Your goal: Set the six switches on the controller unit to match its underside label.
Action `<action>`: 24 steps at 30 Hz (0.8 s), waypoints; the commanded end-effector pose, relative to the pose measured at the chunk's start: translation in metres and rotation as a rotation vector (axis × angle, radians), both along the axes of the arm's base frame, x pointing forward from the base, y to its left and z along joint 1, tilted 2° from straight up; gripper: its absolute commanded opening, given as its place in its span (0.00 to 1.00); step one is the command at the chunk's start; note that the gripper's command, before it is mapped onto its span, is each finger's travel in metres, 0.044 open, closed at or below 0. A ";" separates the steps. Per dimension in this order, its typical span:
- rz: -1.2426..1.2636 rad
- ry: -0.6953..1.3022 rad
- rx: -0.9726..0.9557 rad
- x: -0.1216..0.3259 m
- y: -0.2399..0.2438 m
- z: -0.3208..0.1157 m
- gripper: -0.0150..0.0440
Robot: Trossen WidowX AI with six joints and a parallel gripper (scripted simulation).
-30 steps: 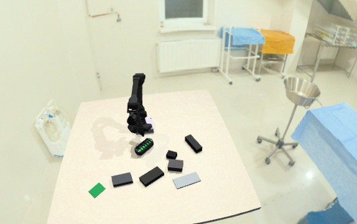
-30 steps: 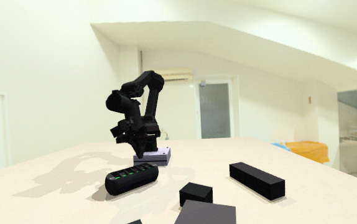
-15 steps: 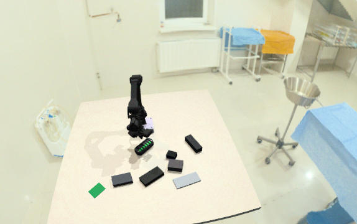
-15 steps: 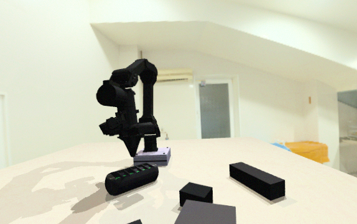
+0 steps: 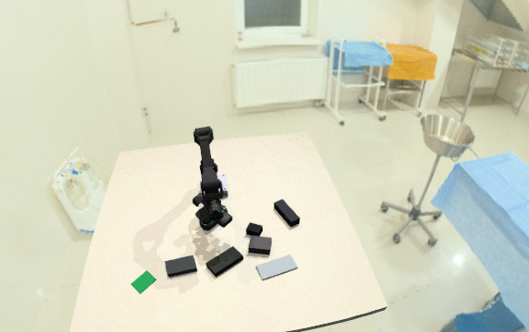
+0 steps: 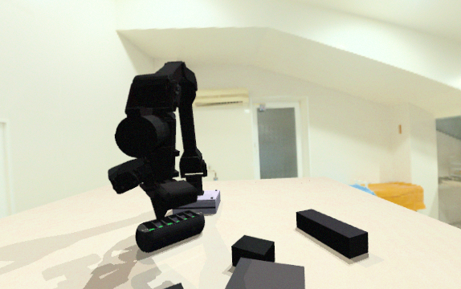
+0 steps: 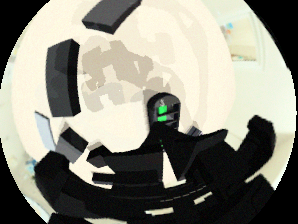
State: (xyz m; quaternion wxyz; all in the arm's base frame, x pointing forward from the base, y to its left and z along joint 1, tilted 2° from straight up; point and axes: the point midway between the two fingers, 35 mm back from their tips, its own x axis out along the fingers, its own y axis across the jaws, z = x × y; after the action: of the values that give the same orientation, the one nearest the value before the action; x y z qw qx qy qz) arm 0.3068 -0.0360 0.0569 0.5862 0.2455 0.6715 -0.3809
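Note:
The dark grey controller unit [image 6: 170, 238] [image 7: 152, 111] sits upright on the bench, rocker switches facing up. In the top view the arm hides most of it. My gripper [image 6: 161, 217] [image 7: 156, 124] is shut and empty, pointing down with its tips at the switch row, towards the unit's left end in the exterior view. Whether the tips touch a switch I cannot tell. In the wrist view two green switch ends show beyond the tips and the fingers cover the other switches. Green bits show along the row in the exterior view. The underside label is hidden.
A long black block [image 5: 287, 212] [image 6: 331, 233], a small black block [image 5: 254, 229] [image 6: 253, 250] and a dark grey block [image 5: 260, 245] [image 6: 268, 274] lie beside the unit. Two dark blocks [image 5: 225, 261] [image 5: 181, 266], a grey plate [image 5: 276, 266] and a green card [image 5: 144, 281] lie farther off. A lilac box [image 6: 211, 202] stands behind.

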 end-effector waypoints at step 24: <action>-0.005 -0.091 -0.057 -0.021 0.032 0.016 0.70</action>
State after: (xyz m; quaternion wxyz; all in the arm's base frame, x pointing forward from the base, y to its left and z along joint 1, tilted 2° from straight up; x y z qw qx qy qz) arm 0.3026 -0.0130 0.0678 0.6100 0.2370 0.6443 -0.3958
